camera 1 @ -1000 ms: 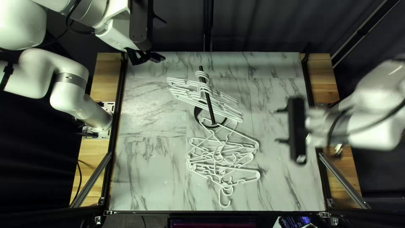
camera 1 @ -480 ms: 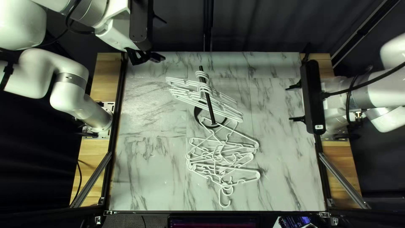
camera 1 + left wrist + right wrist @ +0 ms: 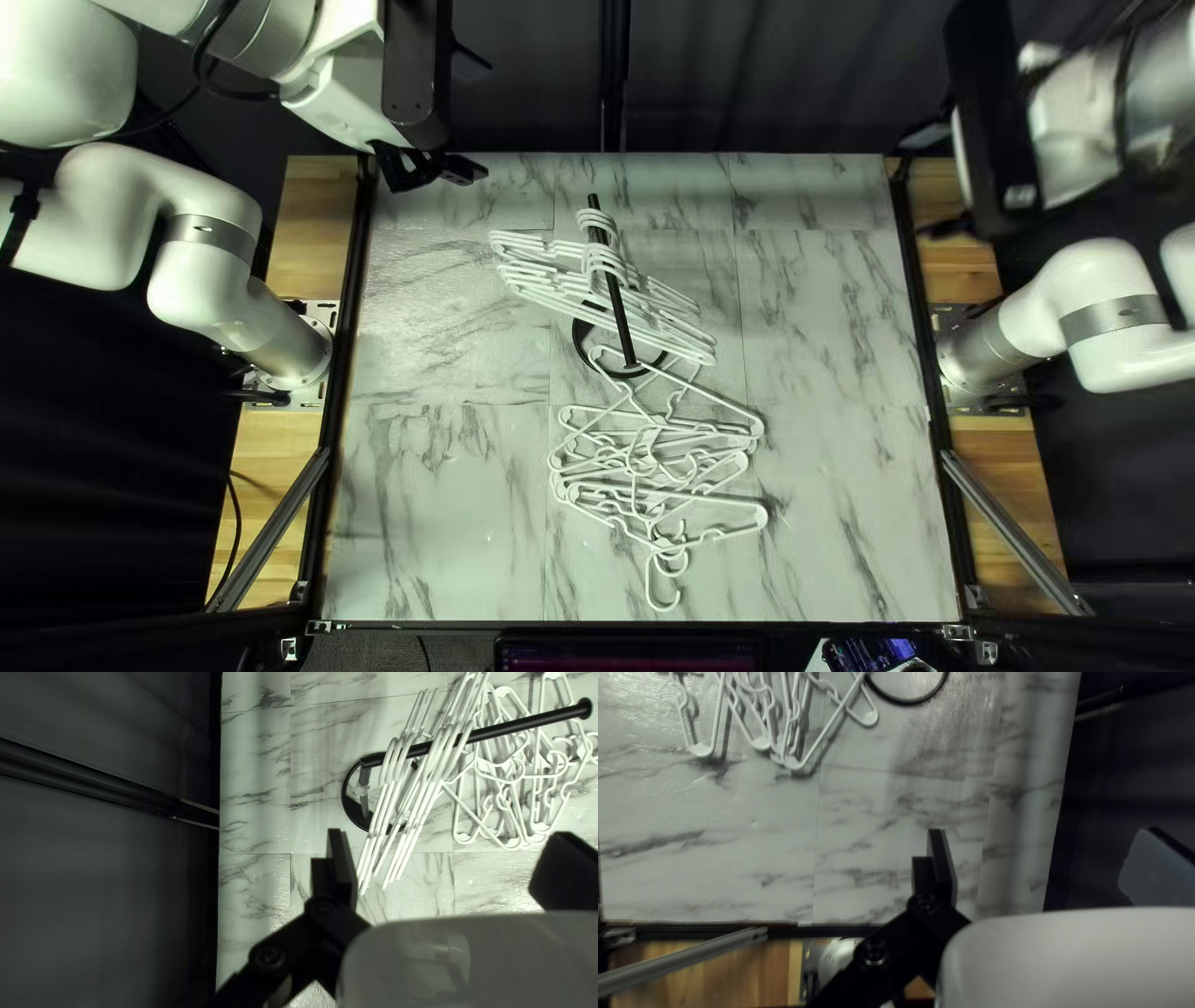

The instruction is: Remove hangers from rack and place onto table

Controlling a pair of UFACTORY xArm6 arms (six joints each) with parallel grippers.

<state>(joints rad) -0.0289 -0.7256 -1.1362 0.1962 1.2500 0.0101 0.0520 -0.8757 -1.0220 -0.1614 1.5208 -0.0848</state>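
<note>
White hangers (image 3: 439, 750) are hung on the rack (image 3: 529, 722) and heaped on the table (image 3: 436, 498), while the left gripper (image 3: 477, 118) and right gripper (image 3: 924, 183) are spread wide, empty.

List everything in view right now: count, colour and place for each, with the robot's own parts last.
Hangers on rack: several, overlapping; white; hung near the table's middle
Loose hangers: several, tangled; white; on the table, nearer side
Rack: one; black; standing on the table
Table: one; pale, grey-veined; centre
Wooden boards: two; light brown; along the table's left and right edges
Diagonal bars: two; grey; over those boards
Curtain: dark; behind the table
Screen devices: two; mostly dark; beyond the near edge, partly seen
Arms: two; white; bases left and right
Left gripper: one; black; open, far left corner
Right gripper: one; black; open, far right corner
</note>
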